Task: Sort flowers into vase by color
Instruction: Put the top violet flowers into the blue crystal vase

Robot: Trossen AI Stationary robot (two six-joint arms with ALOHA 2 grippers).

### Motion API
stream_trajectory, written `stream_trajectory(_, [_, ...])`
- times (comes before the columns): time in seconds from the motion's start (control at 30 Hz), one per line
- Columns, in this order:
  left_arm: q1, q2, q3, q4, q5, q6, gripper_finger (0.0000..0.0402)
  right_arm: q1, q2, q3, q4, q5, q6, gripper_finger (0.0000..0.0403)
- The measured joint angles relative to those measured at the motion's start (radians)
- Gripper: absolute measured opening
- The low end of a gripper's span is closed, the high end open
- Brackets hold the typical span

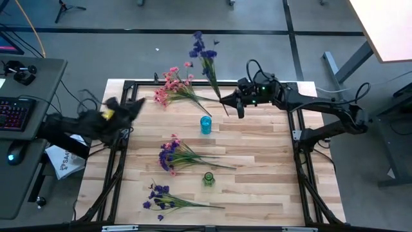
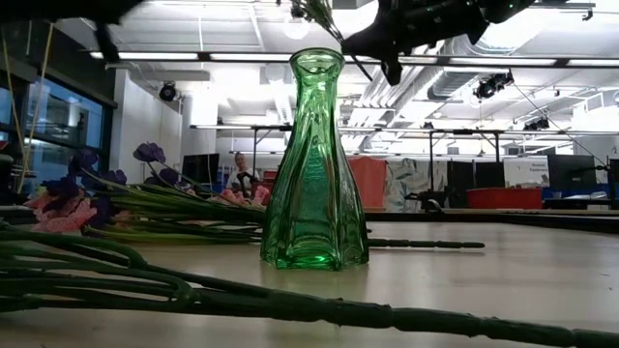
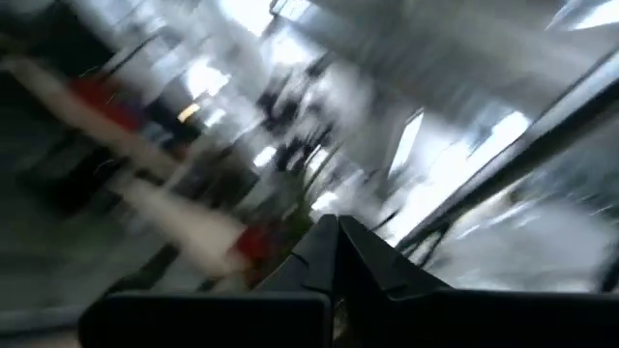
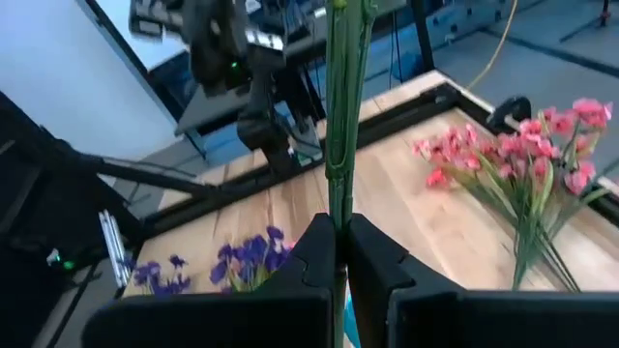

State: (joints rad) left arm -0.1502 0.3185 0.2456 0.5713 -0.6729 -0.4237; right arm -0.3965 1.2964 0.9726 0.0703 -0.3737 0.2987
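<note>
My right gripper (image 1: 226,103) hangs over the table's far middle, shut on a purple sprig (image 1: 205,55) whose blossoms lean out past the far edge. The blue vase (image 1: 205,124) stands just nearer than this gripper. The green vase (image 1: 208,178) stands upright toward the near edge and fills the low view (image 2: 314,164). A pink bunch (image 1: 174,87) lies on the far left of the table. Two purple bunches (image 1: 172,156) (image 1: 159,197) lie flat nearer. My left gripper (image 1: 133,106) hovers shut at the left edge, holding nothing. My right gripper pinches the purple sprig's green stem (image 4: 336,208) between its two fingers, low on the stem near its cut end (image 1: 225,113). The fingers come from the table's right and lie across the stem. The sprig is lifted clear and tilted, blossoms up and toward the far edge.
Black frame rails (image 1: 122,84) run along the table's edges. A keyboard (image 1: 14,113) and mouse sit on a desk beyond the left side. Bare wood (image 1: 264,161) lies on the table's right half. A person (image 2: 239,169) shows far off in the room.
</note>
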Motion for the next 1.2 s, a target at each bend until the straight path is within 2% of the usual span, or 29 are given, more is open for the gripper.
stream_trajectory(0.1, [0.051, 0.239, 0.101, -0.029, -0.041, -0.007, 0.0025, 0.0, 0.0, 0.0, 0.043, 0.0, 0.021, 0.0])
stream_trajectory(0.2, [0.139, 0.442, 0.205, -0.034, 0.011, 0.031, 0.0061, 0.0, 0.0, 0.0, 0.087, 0.0, 0.047, 0.0])
stream_trajectory(0.27, [0.215, 0.552, 0.271, -0.033, 0.139, 0.021, 0.0088, 0.0, 0.0, 0.0, 0.112, 0.0, 0.059, 0.0])
stream_trajectory(0.4, [0.353, 0.734, 0.403, -0.03, 0.515, -0.025, 0.0137, 0.006, 0.0, 0.0, 0.169, 0.0, 0.06, 0.0])
stream_trajectory(0.47, [0.402, 0.802, 0.473, -0.035, 0.672, -0.024, 0.0157, 0.02, 0.0, 0.0, 0.196, 0.001, 0.059, 0.0])
stream_trajectory(0.6, [0.455, 0.901, 0.608, -0.026, 0.879, 0.038, 0.0184, 0.059, 0.001, 0.0, 0.225, 0.005, 0.036, 0.0])
stream_trajectory(0.83, [0.46, 1.022, 0.726, -0.026, 0.997, 0.086, 0.02, 0.108, 0.029, 0.002, 0.297, 0.026, 0.01, 0.0])
stream_trajectory(1.2, [0.435, 1.094, 0.746, 0.002, 0.986, 0.091, 0.02, 0.125, 0.047, 0.002, 0.308, 0.014, -0.013, 0.0])
